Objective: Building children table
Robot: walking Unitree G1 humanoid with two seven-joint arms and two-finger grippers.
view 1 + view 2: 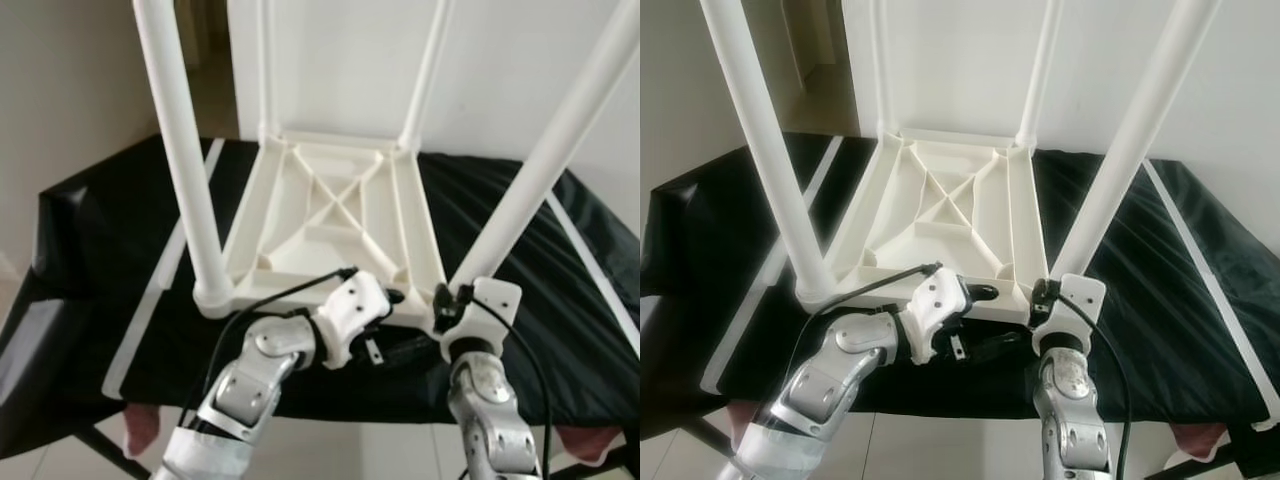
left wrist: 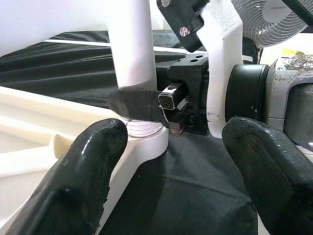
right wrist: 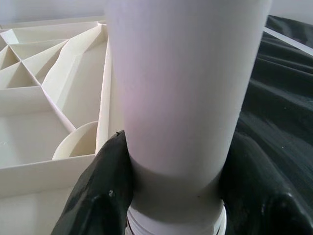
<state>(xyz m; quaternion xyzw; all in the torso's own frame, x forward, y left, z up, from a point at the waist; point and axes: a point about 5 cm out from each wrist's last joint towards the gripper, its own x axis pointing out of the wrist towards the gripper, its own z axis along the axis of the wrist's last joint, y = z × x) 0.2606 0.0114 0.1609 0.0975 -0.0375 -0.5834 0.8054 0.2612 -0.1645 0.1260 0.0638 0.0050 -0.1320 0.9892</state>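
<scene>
Table (image 1: pixel 335 215), ribbed white plastic: right hand (image 3: pixel 171 196) clamps round leg (image 3: pixel 181 88), left hand (image 2: pixel 176 161) released.

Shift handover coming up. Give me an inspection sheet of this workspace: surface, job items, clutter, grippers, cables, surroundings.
Surface: black cloth with white stripes covers the work table.
Job's things: white tabletop lies upside down, ribbed underside up; four white legs stand in its corners, including near-left leg and near-right leg.
Clutter: nothing seen.
Grippers: right gripper shut on the base of the near-right leg; left gripper open, beside that same corner, facing the right gripper.
Cables: black cable loops along the left arm; another runs down the right forearm.
Surroundings: white wall behind, pale floor below the table's front edge.
</scene>
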